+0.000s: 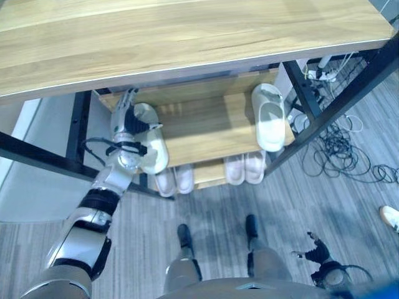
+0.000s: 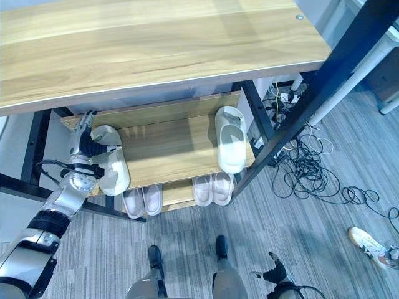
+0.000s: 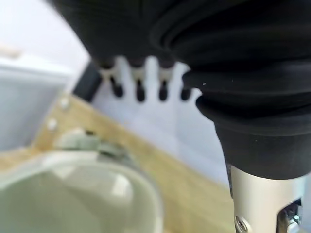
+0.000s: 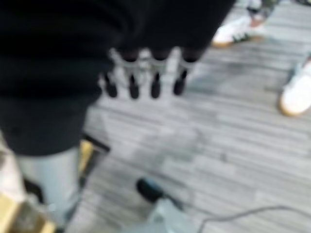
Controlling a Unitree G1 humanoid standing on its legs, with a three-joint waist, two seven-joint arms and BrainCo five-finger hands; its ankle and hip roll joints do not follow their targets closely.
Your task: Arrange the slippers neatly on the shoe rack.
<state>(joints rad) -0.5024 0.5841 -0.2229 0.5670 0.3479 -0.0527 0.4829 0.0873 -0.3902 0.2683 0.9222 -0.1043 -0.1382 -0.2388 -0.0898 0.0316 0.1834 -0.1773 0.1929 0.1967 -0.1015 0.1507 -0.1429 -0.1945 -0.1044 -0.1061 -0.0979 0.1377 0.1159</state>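
My left hand (image 1: 124, 128) rests straight-fingered beside the left slipper (image 1: 151, 144), whose long axis runs front-to-back on the shelf (image 1: 206, 124).

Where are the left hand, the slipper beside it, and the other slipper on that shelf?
left hand (image 2: 81, 146), right eye view, back of the hand.
left slipper (image 2: 115, 168), right eye view, its upper strap.
right slipper (image 1: 269, 121), left eye view, its strap.

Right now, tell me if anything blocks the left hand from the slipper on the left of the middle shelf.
Nothing visible does. The left hand is already beside the left slipper on the middle shelf, fingers straight along its side; the right slipper lies far across.
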